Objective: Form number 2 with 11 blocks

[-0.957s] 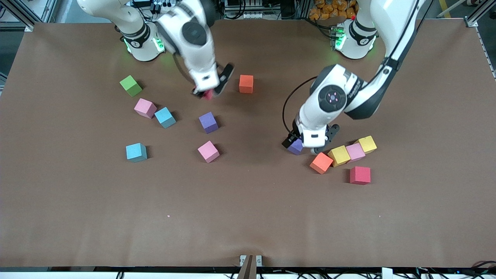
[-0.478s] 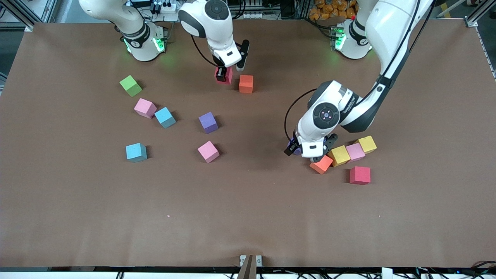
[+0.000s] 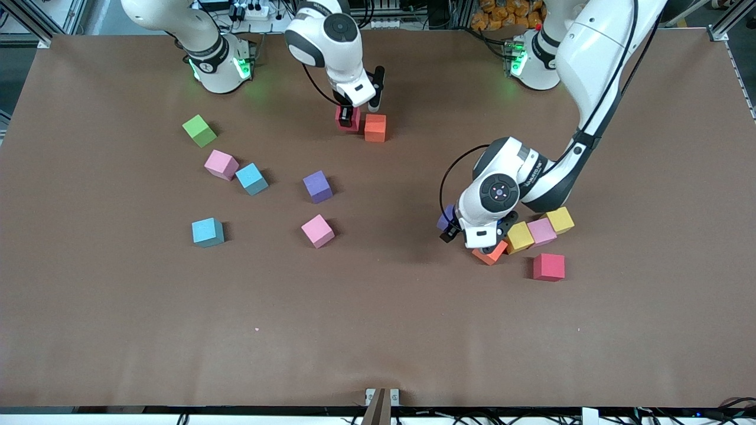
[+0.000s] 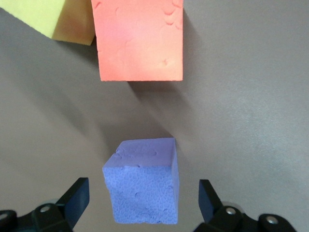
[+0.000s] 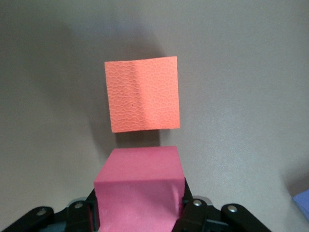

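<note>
while the right gripper (image 3: 358,110) stays low near the robots' bases, its fingers are clamped on a red cube (image 3: 346,118) that sits just beside an orange cube (image 3: 375,127), with a thin gap showing between the 2 in the right wrist view (image 5: 143,94). the red cube (image 5: 140,186) fills the space between the pads there.

the left gripper (image 3: 472,236) is down at the left arm's end of the table with its fingers (image 4: 76,199) spread wide on either side of a purple cube (image 4: 142,187), neither pad touching it. that purple cube (image 3: 446,218) peeks out from under the wrist in the front view. close by lies a second orange cube (image 3: 489,254), then a row of a yellow cube (image 3: 520,236), a pink cube (image 3: 541,231) and another yellow cube (image 3: 560,219) set edge to edge, with a second red cube (image 3: 548,267) apart and nearer the camera.

toward the right arm's end, loose and apart on the table (image 3: 378,330), lie a green cube (image 3: 199,130), a pink cube (image 3: 221,164) touching a light blue cube (image 3: 251,179), a purple cube (image 3: 318,186), another pink cube (image 3: 318,231) and another light blue cube (image 3: 208,232). no digit shape has formed yet.
</note>
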Robot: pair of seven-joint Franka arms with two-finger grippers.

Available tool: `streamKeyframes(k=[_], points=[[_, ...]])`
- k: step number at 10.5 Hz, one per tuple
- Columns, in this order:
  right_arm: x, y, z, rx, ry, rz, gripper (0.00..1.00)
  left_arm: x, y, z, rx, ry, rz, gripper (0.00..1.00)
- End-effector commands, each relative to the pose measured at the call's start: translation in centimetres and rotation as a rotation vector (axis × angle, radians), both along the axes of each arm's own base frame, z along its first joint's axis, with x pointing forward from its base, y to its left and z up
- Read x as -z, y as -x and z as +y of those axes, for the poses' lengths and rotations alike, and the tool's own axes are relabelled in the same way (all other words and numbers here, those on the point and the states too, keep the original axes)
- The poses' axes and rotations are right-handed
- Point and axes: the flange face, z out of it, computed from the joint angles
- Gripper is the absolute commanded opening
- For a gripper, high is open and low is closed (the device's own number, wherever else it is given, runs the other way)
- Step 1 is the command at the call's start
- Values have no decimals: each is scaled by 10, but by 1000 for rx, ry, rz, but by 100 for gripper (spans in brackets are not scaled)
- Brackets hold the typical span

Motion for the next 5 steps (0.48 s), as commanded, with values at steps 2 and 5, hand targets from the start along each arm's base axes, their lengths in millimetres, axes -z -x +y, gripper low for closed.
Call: streamKeyframes(k=[2,5], points=[[23,6,6,-17,-9,-3,9,16,-1,-3,-7,-15,9,100],[36,10,10,-25,-15,-3,9,24,-1,-3,-24,-1,8,100]])
